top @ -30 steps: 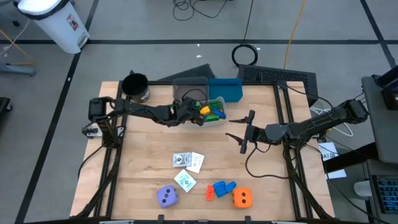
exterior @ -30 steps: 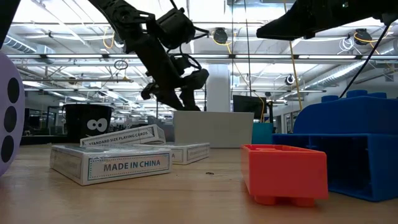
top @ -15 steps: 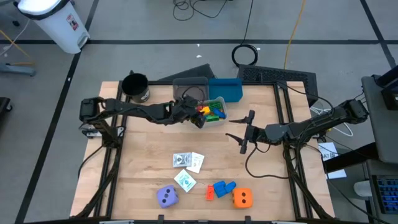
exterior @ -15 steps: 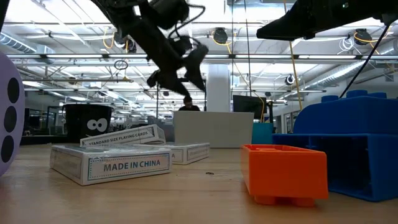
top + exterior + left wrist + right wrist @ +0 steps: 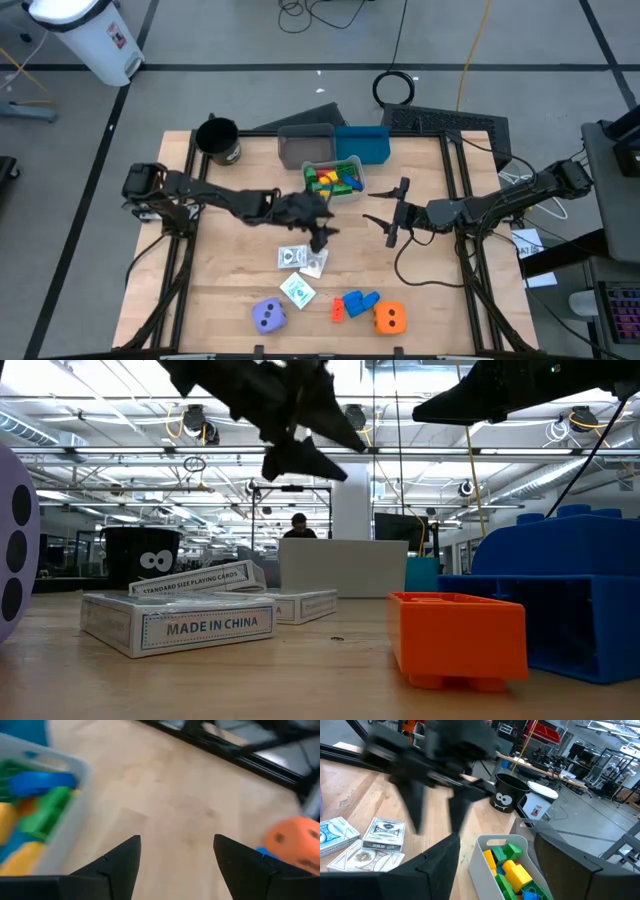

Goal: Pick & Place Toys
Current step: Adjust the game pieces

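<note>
Light wooden table [image 5: 230, 280]: black plastic cup [image 5: 218, 140] at far left corner. Grey plastic bin [image 5: 306, 146] far centre, blue plastic bin [image 5: 364, 144] touching it on its right. Light grey tray [image 5: 335, 180] of mixed plastic building blocks just in front of both bins. Small white printed card boxes [image 5: 303, 259] mid-table, in front of the tray; one more card box [image 5: 297, 290] nearer the front edge. Purple die [image 5: 269, 316] front left of the cards. Blue block [image 5: 357, 302] and small orange block [image 5: 338, 309] front centre, touching; orange die [image 5: 390, 318] just right of them. Left gripper [image 5: 318, 230] above table between tray and cards, jaws apart. Right gripper [image 5: 392, 212] right of tray, well apart from cards.
</note>
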### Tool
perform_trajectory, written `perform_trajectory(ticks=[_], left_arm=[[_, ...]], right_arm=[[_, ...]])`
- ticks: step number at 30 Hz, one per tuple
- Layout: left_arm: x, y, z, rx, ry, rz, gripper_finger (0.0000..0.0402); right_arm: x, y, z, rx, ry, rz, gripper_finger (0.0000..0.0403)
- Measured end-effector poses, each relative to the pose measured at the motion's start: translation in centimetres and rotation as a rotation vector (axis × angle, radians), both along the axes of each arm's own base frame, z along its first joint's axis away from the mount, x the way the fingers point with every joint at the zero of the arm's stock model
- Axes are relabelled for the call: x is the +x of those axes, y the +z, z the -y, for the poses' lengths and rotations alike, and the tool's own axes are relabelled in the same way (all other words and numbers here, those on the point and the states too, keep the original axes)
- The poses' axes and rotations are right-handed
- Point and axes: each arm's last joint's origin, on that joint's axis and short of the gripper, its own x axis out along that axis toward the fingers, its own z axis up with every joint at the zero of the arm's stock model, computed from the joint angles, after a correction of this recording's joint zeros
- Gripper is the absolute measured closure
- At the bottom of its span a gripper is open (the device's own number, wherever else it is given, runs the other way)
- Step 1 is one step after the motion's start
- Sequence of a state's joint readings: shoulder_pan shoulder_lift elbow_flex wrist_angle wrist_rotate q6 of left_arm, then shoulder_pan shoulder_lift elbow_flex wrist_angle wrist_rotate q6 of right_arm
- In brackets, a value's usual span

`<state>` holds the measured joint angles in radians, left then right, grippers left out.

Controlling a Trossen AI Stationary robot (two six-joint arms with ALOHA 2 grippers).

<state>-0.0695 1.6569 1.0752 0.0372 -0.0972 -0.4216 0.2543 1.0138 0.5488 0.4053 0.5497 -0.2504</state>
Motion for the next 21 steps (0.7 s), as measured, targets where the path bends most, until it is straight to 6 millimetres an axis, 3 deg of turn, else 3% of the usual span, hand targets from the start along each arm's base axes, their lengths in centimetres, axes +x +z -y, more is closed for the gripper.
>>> perform_trajectory(ticks=[11,18,21], left_arm=[[-0.6,0.2,5.5,0.076,-0.19,0.029,0.0141],[-0.8,-1.7,8.9,0.116,-0.302,-0.011,0.014],[-0.7,-1.2,9.7,0.082,-0.301,-0.001,0.0147]], right_arm=[[0.0,-0.1,0.0,0.047,-0.005,0.009,0.0156],[0.0,-0.2,0.0,0.049,-0.006,0.001,0.0156],[0.0,-0.2,0.0,0.048,-0.006,-0.002,0.0156]])
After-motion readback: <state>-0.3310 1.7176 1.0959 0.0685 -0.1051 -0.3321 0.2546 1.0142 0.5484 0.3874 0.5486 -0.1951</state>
